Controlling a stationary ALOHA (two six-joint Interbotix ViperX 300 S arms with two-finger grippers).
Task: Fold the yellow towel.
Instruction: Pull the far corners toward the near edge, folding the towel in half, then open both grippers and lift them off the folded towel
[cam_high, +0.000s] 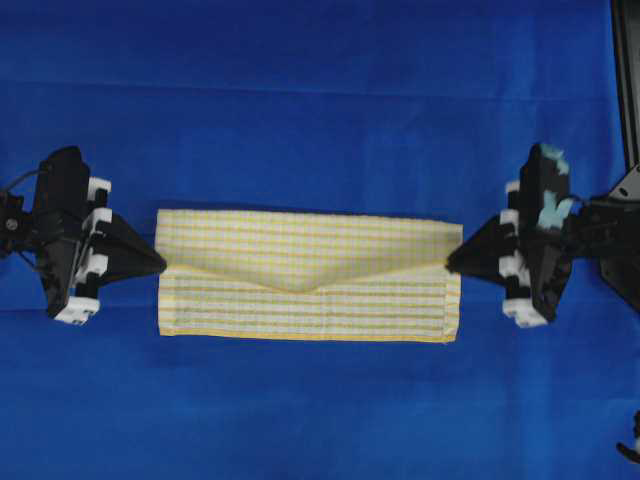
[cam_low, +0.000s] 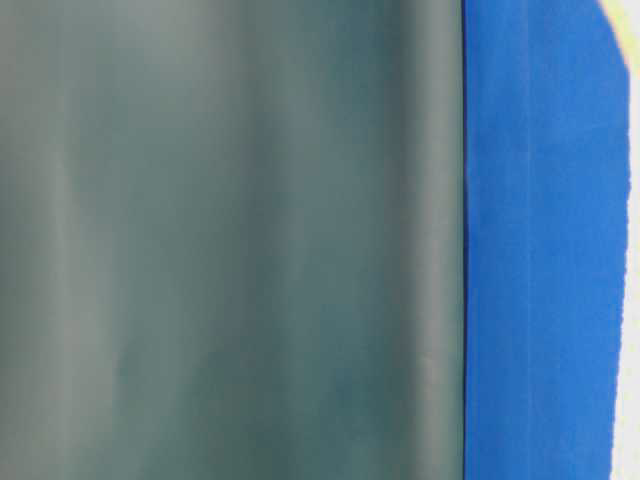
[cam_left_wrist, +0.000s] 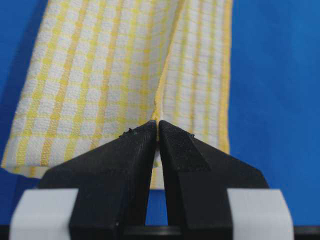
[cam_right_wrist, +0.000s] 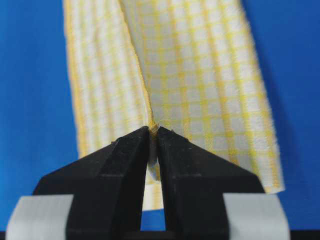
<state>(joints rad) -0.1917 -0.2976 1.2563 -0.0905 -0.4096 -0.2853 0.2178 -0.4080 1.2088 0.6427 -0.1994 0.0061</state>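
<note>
Wrist cams: L fingers (cam_left_wrist: 158, 131) & R fingers (cam_right_wrist: 152, 134) pinch yellow towel (cam_high: 300, 250) edge; overhead: half-folded.

The yellow towel (cam_high: 308, 290) is lying across the middle of the frame on the table (cam_high: 320, 90), its upper part folded down over the lower. The left pincer (cam_high: 162, 263) is sitting at its left edge and the right pincer (cam_high: 450, 262) at its right edge, each pinching the folded hem there
</note>
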